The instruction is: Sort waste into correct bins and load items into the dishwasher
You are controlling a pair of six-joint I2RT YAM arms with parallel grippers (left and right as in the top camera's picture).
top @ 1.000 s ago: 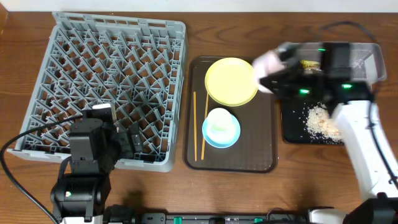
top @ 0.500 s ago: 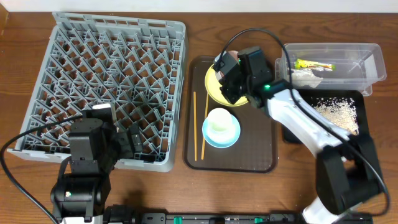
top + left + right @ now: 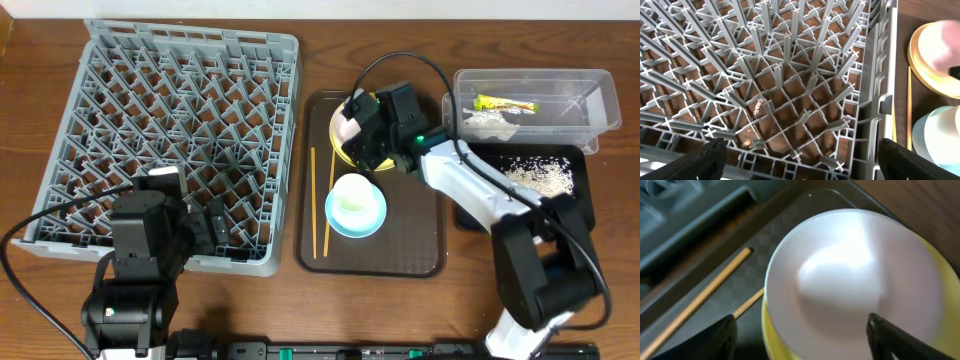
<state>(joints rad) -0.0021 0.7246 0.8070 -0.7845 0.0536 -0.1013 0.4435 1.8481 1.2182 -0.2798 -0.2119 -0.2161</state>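
The right gripper (image 3: 801,325) hangs over the white bowl (image 3: 840,275). Its two fingers (image 3: 722,337) are spread wide, one on each side, and they are not squeezing anything. The bowl sits on the round yellow plate (image 3: 940,305), at the far end of the brown tray (image 3: 400,250). Two thin chopsticks (image 3: 318,200) lie side by side along the left edge of that tray. Nearer the front, a small white cup (image 3: 355,200) sits on a light blue saucer (image 3: 335,222). To the right of the brown tray is a clear tub (image 3: 590,100) with the snack wrapper (image 3: 505,103) and the white tissue (image 3: 487,122) inside it. Just in front of the tub is the black tray (image 3: 580,205) with the rice scraps (image 3: 540,175) in it. The big grey dish rack (image 3: 180,130) is on the left with no dishes in it. The left gripper (image 3: 805,155) hangs over the rack's near right corner, wide apart and holding nothing.
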